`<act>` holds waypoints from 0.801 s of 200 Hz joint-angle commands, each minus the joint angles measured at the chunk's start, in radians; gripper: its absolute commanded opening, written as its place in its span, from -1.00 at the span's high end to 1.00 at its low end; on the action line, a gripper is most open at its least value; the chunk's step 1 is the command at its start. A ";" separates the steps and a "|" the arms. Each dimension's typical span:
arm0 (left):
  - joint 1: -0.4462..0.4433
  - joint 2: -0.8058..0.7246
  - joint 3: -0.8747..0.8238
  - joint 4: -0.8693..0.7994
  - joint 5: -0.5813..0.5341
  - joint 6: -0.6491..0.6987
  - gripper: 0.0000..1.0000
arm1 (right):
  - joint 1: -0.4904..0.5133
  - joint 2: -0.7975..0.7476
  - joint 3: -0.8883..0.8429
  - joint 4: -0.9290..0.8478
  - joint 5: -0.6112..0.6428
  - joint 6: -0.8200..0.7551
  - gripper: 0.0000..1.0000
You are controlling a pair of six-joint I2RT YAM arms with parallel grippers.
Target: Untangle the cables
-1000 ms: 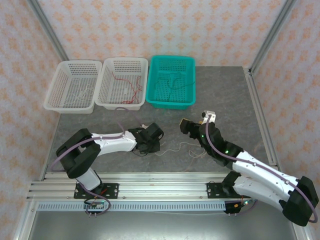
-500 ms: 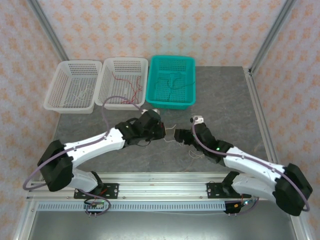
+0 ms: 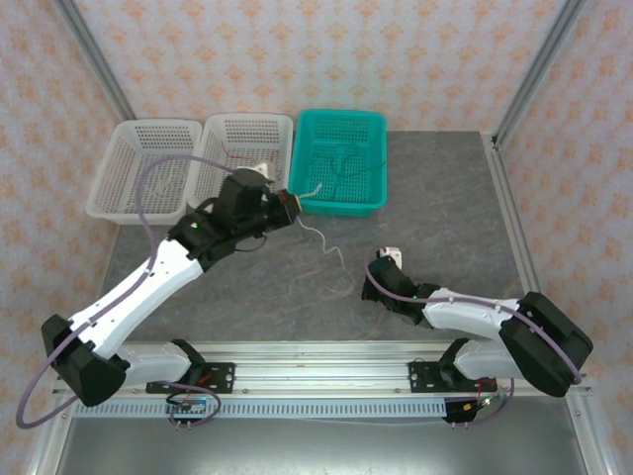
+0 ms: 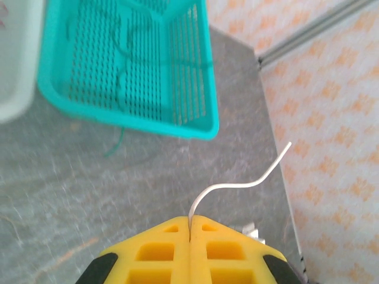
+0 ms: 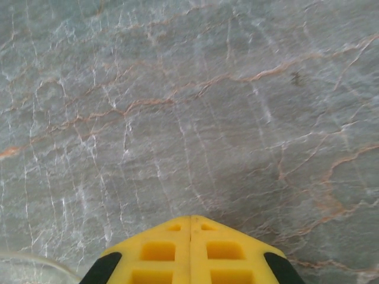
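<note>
Raised toward the teal plastic basket, the left gripper pinches the thin white-grey cable trailing toward the closed, apparently empty right gripper.

- I see the enclosure walls at the back and on both sides, papered pale pink with a repeating orange floral motif.
- Aluminium frame posts stand at the rear corners: left post, right post.
- The tabletop is grey and marbled, with thin rust-coloured veins.
- A slotted aluminium rail runs along its near edge.
- Lighting is even; shadows are soft.
</note>
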 commanded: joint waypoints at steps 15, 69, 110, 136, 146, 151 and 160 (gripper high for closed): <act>0.184 -0.035 0.162 -0.101 0.005 0.135 1.00 | -0.008 -0.096 -0.019 -0.017 0.093 0.034 0.75; 0.508 0.097 0.593 -0.199 0.080 0.282 1.00 | -0.008 -0.263 -0.021 -0.064 0.140 0.034 -0.09; 0.779 0.256 0.869 -0.157 0.153 0.230 1.00 | -0.008 -0.318 -0.023 -0.091 0.158 0.027 -0.26; 0.893 0.408 1.057 -0.160 0.194 0.177 1.00 | -0.008 -0.339 -0.018 -0.125 0.156 0.026 -0.29; 0.922 0.472 1.121 -0.159 0.209 0.167 1.00 | -0.008 -0.347 -0.018 -0.130 0.162 0.026 -0.29; 0.933 0.505 1.154 -0.162 0.207 0.166 1.00 | -0.008 -0.351 -0.016 -0.132 0.164 0.025 -0.29; 0.951 0.564 1.213 -0.174 0.204 0.169 1.00 | -0.008 -0.354 -0.015 -0.138 0.169 0.021 -0.31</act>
